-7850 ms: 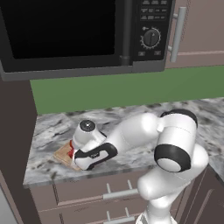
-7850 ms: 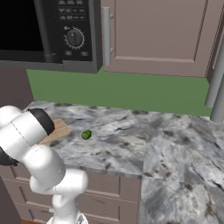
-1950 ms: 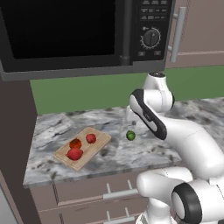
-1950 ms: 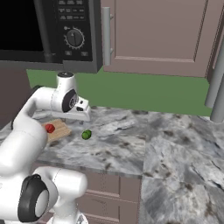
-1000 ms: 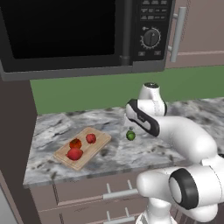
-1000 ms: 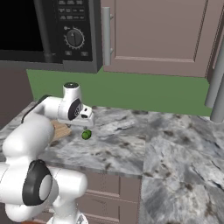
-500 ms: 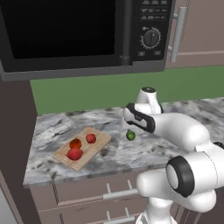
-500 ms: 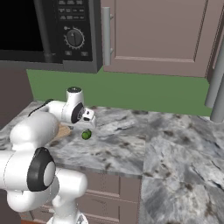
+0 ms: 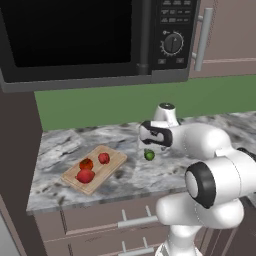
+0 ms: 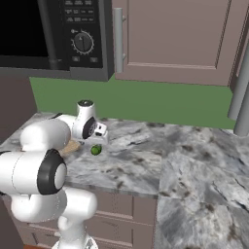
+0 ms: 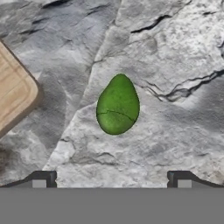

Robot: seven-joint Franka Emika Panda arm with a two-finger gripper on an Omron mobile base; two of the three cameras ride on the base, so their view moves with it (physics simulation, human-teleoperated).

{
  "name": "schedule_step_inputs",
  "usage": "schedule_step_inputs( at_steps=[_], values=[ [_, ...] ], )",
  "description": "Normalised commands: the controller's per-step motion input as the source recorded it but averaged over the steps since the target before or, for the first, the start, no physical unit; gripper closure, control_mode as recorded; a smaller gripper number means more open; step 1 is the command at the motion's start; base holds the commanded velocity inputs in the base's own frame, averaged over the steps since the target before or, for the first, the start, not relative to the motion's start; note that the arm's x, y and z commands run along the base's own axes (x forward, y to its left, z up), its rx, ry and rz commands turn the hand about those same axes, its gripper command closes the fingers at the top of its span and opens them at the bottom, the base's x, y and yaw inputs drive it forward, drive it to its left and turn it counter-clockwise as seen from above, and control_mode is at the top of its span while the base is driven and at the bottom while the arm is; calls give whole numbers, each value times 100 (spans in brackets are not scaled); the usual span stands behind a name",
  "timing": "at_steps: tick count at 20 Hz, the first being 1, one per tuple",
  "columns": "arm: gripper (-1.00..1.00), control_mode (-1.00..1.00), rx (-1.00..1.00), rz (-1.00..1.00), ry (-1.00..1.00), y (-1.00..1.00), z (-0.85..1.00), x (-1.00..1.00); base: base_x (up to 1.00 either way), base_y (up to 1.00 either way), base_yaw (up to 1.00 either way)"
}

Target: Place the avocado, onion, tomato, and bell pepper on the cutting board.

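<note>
Grey-veined marble counter [image 9: 115,175] is running beneath a black microwave oven [image 9: 90,40] and mauve wall cabinets [image 10: 175,39], with a green backsplash [image 10: 160,104] behind it and drawers with metal handles below. On its left part, the flat rectangular light-tan wooden cutting board [image 9: 95,167] is lying with three red and orange-red roundish vegetables [image 9: 92,167] resting on it; which of them is the tomato, the onion or the bell pepper cannot be told at this size.

The small dark-green pear-shaped avocado [image 11: 117,105] is lying bare on the marble just beside the board's right corner, apart from it and not yet on it, so it appears to be the one item left to move.

The white arm's two-finger gripper [image 9: 148,145] is hanging directly above the avocado, pointing down at it. Its jaws are standing fully apart and holding nothing. In the hand view the two dark fingertips [image 11: 43,179] are sitting wide to either side, with the avocado centred ahead between them. This alignment suggests a straight descent so that the fingers straddle the fruit across its narrow width before closing. The rounded skin may roll if one finger touches first.
</note>
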Motion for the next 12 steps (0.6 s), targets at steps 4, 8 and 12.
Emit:
schedule_step_inputs(
  at_steps=[4, 8, 12],
  values=[
    [-100, -100, 0, 0, 0, 0, -17, 23, 0, 0, 0],
    [-100, -100, 0, 0, 0, 0, -17, 19, 0, 0, 0],
    [-100, -100, 0, 0, 0, 0, -16, 13, 0, 0, 0]
  ],
)
